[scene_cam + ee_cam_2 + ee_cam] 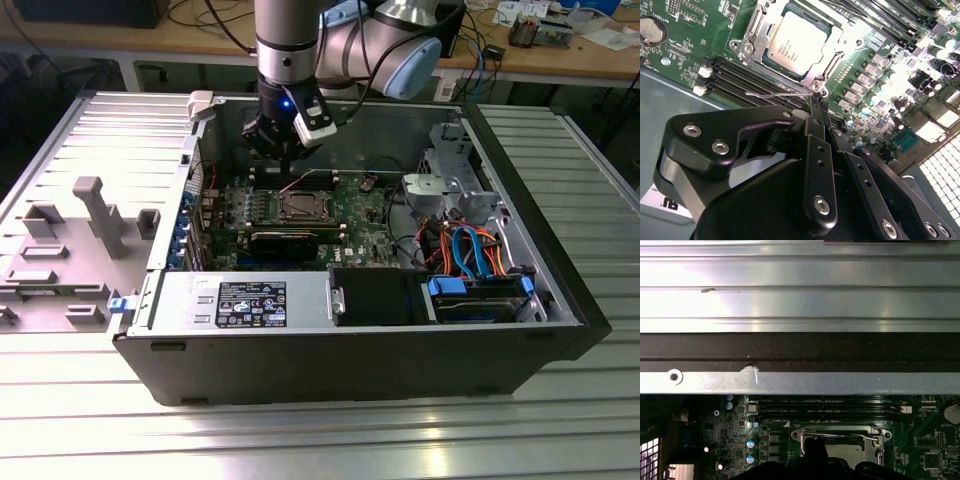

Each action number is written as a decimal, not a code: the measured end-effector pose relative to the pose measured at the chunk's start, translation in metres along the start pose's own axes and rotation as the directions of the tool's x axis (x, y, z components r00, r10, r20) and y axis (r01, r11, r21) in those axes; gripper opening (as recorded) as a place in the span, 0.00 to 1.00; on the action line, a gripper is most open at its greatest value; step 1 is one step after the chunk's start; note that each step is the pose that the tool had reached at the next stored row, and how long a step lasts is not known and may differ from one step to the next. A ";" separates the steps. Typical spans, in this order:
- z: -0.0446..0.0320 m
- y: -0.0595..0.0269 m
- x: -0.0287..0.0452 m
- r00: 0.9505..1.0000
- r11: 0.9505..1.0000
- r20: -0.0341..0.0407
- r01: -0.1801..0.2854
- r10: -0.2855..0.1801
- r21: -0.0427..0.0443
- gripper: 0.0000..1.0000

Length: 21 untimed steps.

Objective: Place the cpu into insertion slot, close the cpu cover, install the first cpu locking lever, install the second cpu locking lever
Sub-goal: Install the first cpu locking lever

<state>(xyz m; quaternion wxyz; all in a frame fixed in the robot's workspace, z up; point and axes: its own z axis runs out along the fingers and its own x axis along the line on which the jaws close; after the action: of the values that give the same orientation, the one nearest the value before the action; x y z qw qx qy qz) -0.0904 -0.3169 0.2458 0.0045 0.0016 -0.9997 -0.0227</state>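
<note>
We see a green circuit board [365,222] inside an open dark metal computer case [350,375], long black memory slots [740,82], a silver power supply box [185,300], grey drive cage [450,185], orange-blue cables [470,250], all on a ribbed aluminium desk [300,445].

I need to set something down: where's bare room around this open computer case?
The ribbed metal table is bare between the computer case and the exterior camera, and at the exterior view's right. Inside is crowded: the claw hangs over the motherboard, cables bunch by the drive cage.

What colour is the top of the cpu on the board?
Dull silvery-grey metal. The cpu shows best in the second wrist view.
</note>
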 end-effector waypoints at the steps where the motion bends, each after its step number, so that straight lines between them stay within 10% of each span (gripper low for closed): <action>1: 0.0004 0.0000 -0.0012 1.000 1.000 0.000 -0.008 0.008 0.000 0.11; 21: 0.0112 0.0024 -0.0234 1.000 1.000 0.001 -0.008 0.008 0.000 0.11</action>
<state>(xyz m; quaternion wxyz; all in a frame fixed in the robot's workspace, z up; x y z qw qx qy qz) -0.0671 -0.3138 0.2346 0.0044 -0.0026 -0.9997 -0.0227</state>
